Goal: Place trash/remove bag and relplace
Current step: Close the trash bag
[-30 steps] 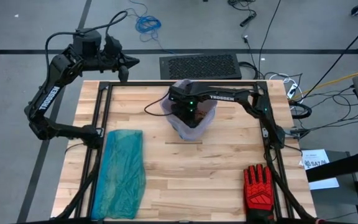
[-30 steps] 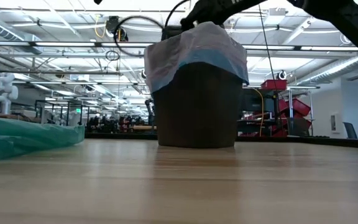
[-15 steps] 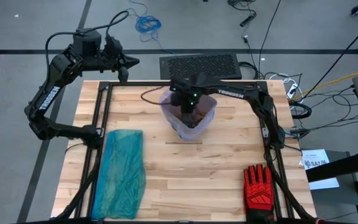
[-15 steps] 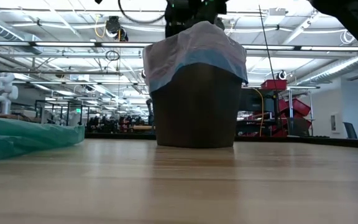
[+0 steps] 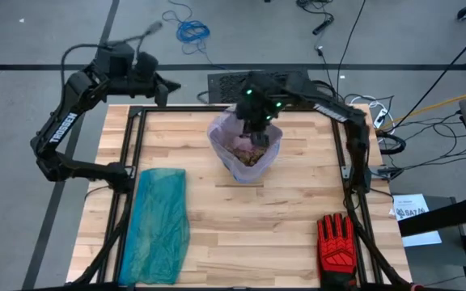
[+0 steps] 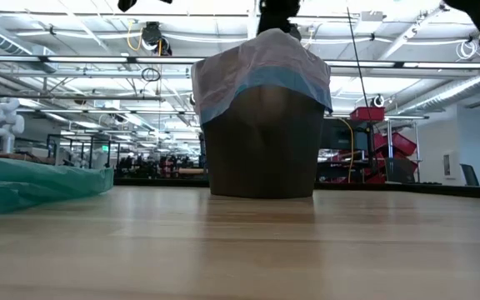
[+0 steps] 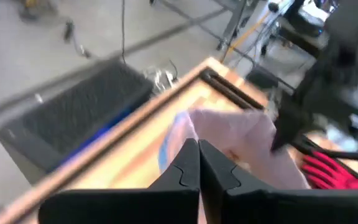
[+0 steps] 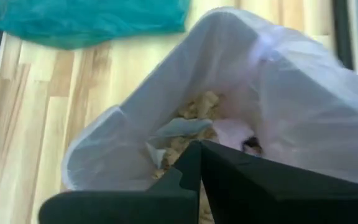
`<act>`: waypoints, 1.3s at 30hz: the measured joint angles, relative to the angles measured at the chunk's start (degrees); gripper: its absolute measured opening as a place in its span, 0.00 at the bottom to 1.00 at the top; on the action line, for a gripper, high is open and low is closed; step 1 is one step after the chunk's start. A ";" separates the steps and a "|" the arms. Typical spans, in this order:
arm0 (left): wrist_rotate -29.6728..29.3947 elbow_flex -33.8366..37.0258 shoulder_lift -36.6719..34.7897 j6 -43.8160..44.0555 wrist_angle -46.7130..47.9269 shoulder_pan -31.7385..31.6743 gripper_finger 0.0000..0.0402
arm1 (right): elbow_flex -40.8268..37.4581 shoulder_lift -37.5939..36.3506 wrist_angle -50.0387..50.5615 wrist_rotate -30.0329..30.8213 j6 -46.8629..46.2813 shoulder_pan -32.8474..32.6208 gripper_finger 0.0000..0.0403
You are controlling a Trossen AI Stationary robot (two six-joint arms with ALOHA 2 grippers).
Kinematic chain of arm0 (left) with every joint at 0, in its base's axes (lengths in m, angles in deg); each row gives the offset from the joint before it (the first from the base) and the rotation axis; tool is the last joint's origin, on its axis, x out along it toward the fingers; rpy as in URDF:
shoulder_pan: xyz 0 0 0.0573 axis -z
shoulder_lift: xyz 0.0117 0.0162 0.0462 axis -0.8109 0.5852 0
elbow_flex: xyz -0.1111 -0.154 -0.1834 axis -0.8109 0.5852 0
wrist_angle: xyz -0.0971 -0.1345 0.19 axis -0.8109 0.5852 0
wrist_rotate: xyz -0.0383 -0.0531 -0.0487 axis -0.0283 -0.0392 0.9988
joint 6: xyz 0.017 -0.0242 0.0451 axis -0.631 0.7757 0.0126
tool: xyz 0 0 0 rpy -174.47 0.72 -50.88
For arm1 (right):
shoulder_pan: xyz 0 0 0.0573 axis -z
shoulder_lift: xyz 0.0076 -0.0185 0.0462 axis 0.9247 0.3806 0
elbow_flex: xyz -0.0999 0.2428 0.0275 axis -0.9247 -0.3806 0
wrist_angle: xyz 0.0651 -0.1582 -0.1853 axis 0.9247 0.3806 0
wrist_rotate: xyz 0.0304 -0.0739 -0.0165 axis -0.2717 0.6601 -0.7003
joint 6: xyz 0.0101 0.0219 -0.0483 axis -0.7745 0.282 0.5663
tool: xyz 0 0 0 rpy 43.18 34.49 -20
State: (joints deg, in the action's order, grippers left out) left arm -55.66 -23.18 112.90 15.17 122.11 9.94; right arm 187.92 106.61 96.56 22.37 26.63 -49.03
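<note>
A dark bin [image 6: 263, 142] stands at the table's far middle, lined with the pinkish bag [image 5: 245, 149]. The bag's rim [image 6: 261, 67] is folded over the bin's top, with a blue band along its edge. Trash [image 8: 191, 134] lies inside the bag: brown paper wads and pale scraps. My right gripper [image 8: 197, 146] hangs shut just above the bag's mouth [image 5: 256, 133] and holds nothing. My left gripper [image 5: 164, 89] is shut and empty, raised beyond the table's far left corner; its wrist view shows its closed fingers [image 7: 197, 149] pointing toward the bag [image 7: 229, 130].
A teal-green plastic bag [image 5: 158, 222] lies flat along the table's left side. A red-and-black glove [image 5: 336, 246] lies at the near right corner. A black mat [image 5: 261, 85] sits on the floor past the far edge. Black frame rails [image 5: 132, 145] run along both sides.
My right gripper has come straight up out of the bin, staying shut. The trash inside the bag now shows from above. My left gripper has rolled a little about its own axis without shifting place.
</note>
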 joint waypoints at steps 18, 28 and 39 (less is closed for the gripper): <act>-14.66 42.43 -21.76 30.79 -25.79 18.33 0.00 | -3.29 -6.56 4.82 -0.14 -6.59 21.53 0.00; -13.12 43.29 -21.34 27.79 -31.38 18.24 0.00 | -37.81 -20.19 -16.82 -18.54 -18.27 31.11 0.00; -6.97 42.60 -21.34 27.88 -32.35 15.52 0.00 | -66.77 -33.03 -37.18 -20.36 -35.93 28.87 0.05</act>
State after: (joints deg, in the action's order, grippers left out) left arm -62.63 19.42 91.56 43.05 89.76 25.46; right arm 121.14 73.59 59.39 2.01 -9.30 -20.15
